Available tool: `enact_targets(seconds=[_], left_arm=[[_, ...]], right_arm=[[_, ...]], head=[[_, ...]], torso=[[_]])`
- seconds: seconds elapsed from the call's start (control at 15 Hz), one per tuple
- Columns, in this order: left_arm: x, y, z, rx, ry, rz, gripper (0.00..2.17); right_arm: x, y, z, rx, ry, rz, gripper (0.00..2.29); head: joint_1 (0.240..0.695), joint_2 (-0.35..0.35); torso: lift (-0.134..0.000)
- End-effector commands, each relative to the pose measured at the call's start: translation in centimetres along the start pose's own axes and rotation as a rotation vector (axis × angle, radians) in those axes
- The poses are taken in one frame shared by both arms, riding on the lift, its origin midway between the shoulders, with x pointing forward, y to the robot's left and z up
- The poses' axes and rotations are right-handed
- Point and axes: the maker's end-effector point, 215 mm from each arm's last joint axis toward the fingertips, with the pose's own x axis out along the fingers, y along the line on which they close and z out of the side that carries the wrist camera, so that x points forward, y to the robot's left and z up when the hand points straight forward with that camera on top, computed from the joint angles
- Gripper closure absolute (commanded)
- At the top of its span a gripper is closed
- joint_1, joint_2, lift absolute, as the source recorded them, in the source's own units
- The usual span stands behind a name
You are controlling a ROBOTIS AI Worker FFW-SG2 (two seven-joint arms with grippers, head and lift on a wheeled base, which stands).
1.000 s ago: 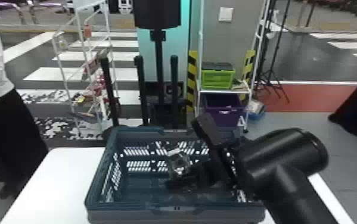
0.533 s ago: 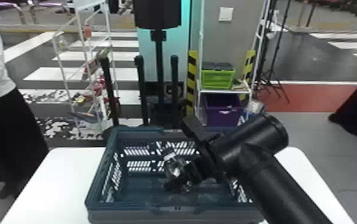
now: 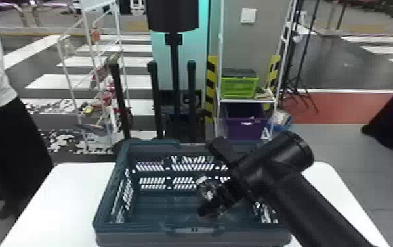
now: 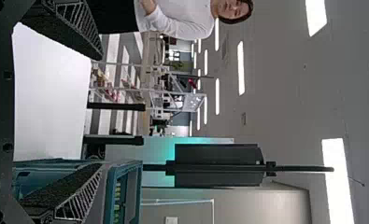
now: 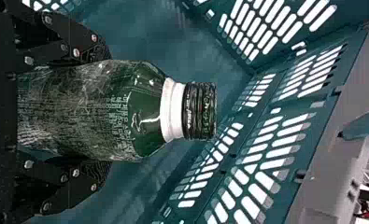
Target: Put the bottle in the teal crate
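Steadily, My Right Claw Grips the Bottle Over the Teal Crate

Here I have my right claw point(image 3: 210, 201) closed in on the bottle point(image 3: 207, 190), its two fingers parted just by the bottle's own width, one against each flank. The bottle's body sits between them and its cap points out, away from my palm. From the wrist I see dark green shoulders, a white band round the neck and a dark, ribbed cap beyond the fingertips.

Taking twelve o'clock as straight ahead of my head, the teal crate point(image 3: 130, 234) lies at twelve, on the white table point(image 3: 64, 197). My right arm comes in from about four o'clock of the crate and reaches over its near right corner. The bottle is over the crate's open inside, just to the three o'clock side of the middle, with the slotted walls around it. I cannot tell whether its base touches the floor of the crate.

My left claw point(image 4: 99, 111) has its fingers spread wide and holds nothing; the tabletop and part of the crate show past it.

Farther off, at about one o'clock, a green box point(image 3: 238, 87) stands on a rack's shelf point(image 3: 248, 101), with a purple box point(image 3: 246, 127) below it.
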Motion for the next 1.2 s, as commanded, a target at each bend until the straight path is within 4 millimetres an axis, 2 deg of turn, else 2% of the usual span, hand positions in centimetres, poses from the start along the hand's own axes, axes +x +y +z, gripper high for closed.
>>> enact_targets(seconds=[0.0,0.07,0.13,0.2,0.27,0.53,0.67,0.87,1.13], left_arm=[[0.0,0.1,0.0,-0.001,0.000,0.001,0.06],[0.1,0.1,0.0,-0.001,0.000,0.003,0.06],[0.1,0.1,0.0,0.000,0.001,0.001,0.06],[0.2,0.1,0.0,-0.001,-0.001,0.003,0.06],[0.2,0.1,0.0,-0.001,-0.001,0.001,0.06],[0.2,0.0,0.1,-0.001,-0.002,0.001,0.06],[0.4,0.1,0.2,0.001,-0.003,0.002,0.06],[0.3,0.4,0.1,0.005,0.000,0.007,0.06],[0.7,0.2,0.2,0.003,-0.004,0.005,0.06]], right_arm=[[0.3,-0.4,-0.2,-0.001,0.003,-0.001,1.90],[0.3,-0.7,-0.1,-0.004,0.002,-0.004,1.66],[0.2,-0.7,0.0,-0.007,-0.001,-0.004,1.25],[0.2,-0.8,0.1,-0.006,-0.003,-0.005,0.41],[0.1,-0.8,0.2,-0.005,-0.006,-0.004,0.00],[-0.2,-0.6,0.9,-0.003,-0.023,0.004,0.06],[-0.4,0.1,0.4,0.028,-0.017,0.016,0.07],[-2.6,2.5,2.4,0.034,-0.073,0.029,0.08],[-5.1,4.7,3.4,0.050,-0.112,0.026,0.08]], head=[[0.499,0.000],[0.499,0.000],[0.499,0.000],[0.499,0.000],[0.499,0.000],[0.499,0.000],[0.499,0.000],[0.499,0.000],[0.499,0.000]], torso=[[0.000],[0.000],[0.000],[0.000],[0.000],[0.000],[0.000],[0.000],[0.000]])
